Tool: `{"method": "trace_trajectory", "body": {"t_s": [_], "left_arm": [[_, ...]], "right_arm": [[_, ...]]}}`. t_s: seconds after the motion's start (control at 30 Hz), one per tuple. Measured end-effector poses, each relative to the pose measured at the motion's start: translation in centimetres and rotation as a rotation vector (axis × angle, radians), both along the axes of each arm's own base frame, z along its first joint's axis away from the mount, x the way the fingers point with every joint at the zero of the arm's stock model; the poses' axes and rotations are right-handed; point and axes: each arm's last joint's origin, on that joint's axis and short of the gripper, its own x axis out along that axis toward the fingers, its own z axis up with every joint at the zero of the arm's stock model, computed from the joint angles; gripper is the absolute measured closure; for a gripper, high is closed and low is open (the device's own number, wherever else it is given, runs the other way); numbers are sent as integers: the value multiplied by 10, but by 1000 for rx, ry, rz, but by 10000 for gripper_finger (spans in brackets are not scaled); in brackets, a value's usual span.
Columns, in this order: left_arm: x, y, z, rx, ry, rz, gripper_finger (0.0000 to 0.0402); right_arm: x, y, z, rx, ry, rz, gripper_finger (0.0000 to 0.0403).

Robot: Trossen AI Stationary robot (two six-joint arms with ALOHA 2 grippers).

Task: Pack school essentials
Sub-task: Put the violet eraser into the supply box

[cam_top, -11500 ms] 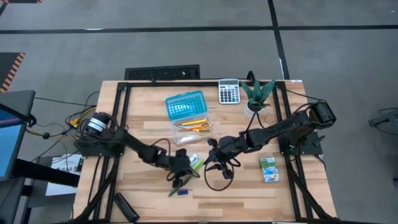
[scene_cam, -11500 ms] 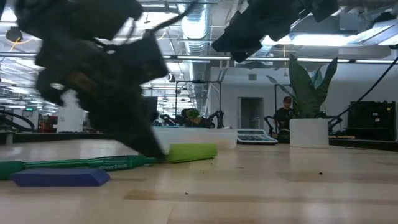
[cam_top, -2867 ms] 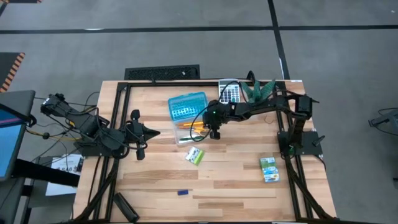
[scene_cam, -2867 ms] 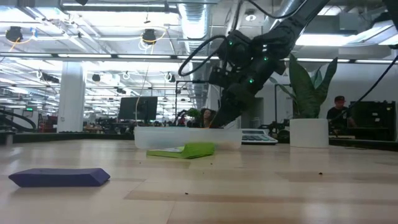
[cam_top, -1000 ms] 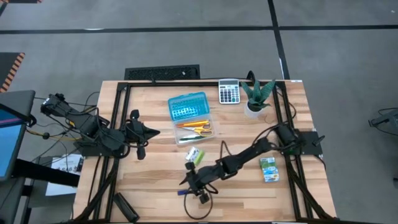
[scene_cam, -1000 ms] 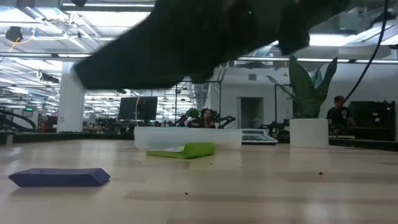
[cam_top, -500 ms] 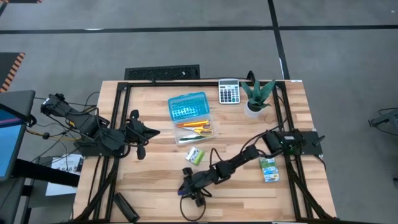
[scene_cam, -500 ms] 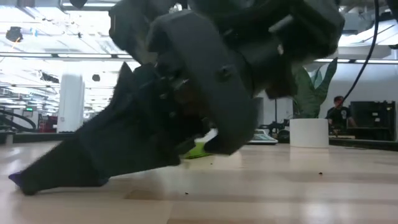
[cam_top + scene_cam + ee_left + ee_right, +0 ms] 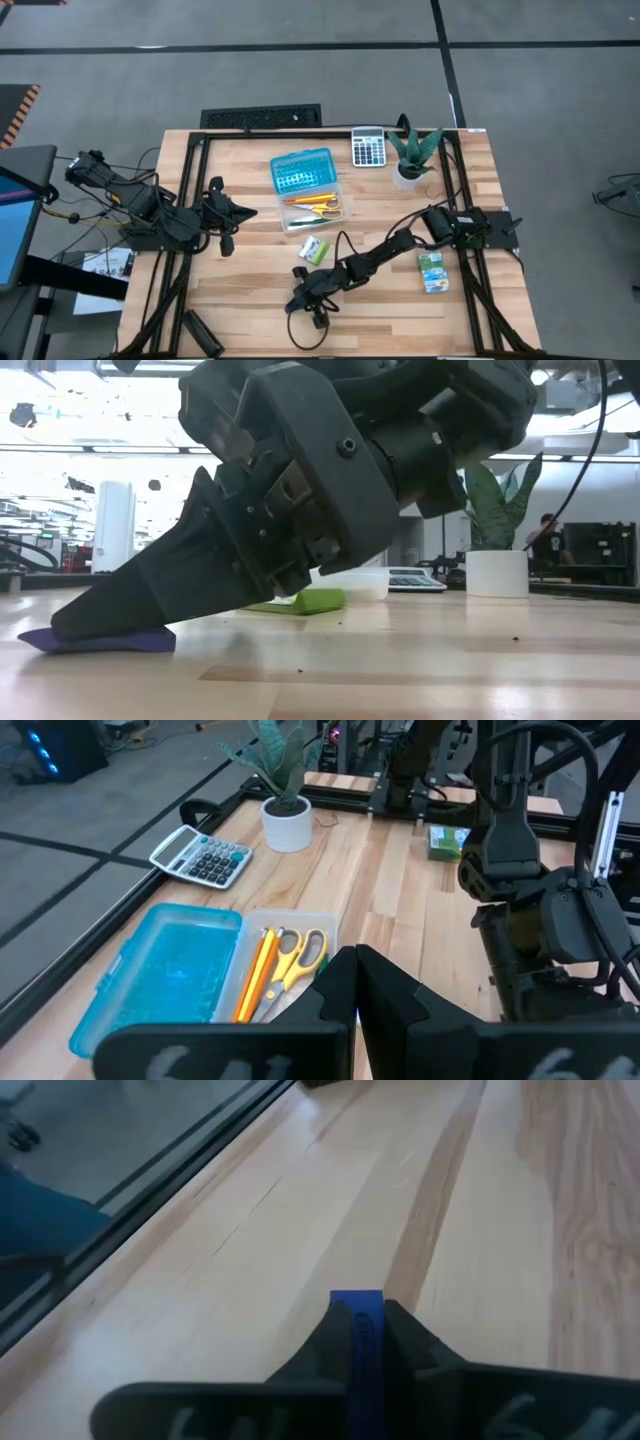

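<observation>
right pincer (image 9: 297,303): down at the near-middle of the tabletop (image 9: 400,315), arm stretched out low from the right side. Fingers are pinched onto the tiny blue piece (image 9: 358,1342), one finger on each long side of it.

blue piece, which way it points: in the right wrist view it's a flat little slab running straight out between the two fingers, long axis in line with the pincer, far end sticking out past the fingertips. In the low view (image 9: 95,641) it lies flat on the wood, long axis side to side across the picture, with the finger tips pressed down on top of it.

blue piece vs pincer: basically inside the grip, touching both fingers, still sitting on the tabletop, not lifted.

left pincer (image 9: 222,212): parked over by the left edge of the tabletop, fingers together, nothing in them (you can see the closed tips in its own wrist view (image 9: 356,982)).

pencil case (image 9: 301,172): open, blue lid toward the back of the tabletop, clear tray in front of it with the yellow-handled scissors (image 9: 326,206) and the orange and yellow pencils (image 9: 255,972) lying inside.

green-white small block (image 9: 315,250): on the wood just in front of the case, between the case and the right pincer.

green-blue packet (image 9: 432,271): over near the right edge, well apart from the pincer.

other stuff: grey calculator (image 9: 368,146) and potted plant (image 9: 412,154) at the back right.
</observation>
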Motion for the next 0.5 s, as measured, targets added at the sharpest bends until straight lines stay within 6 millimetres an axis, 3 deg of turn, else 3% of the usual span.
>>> {"method": "trace_trajectory", "body": {"t_s": [0.17,0.5], "left_arm": [[0,0,0,3,1,-1,401],[0,0,0,1,5,-8,401]], "right_arm": [[0,0,3,6,-34,3,377],[3,-17,38,-61,-74,20,378]]}}
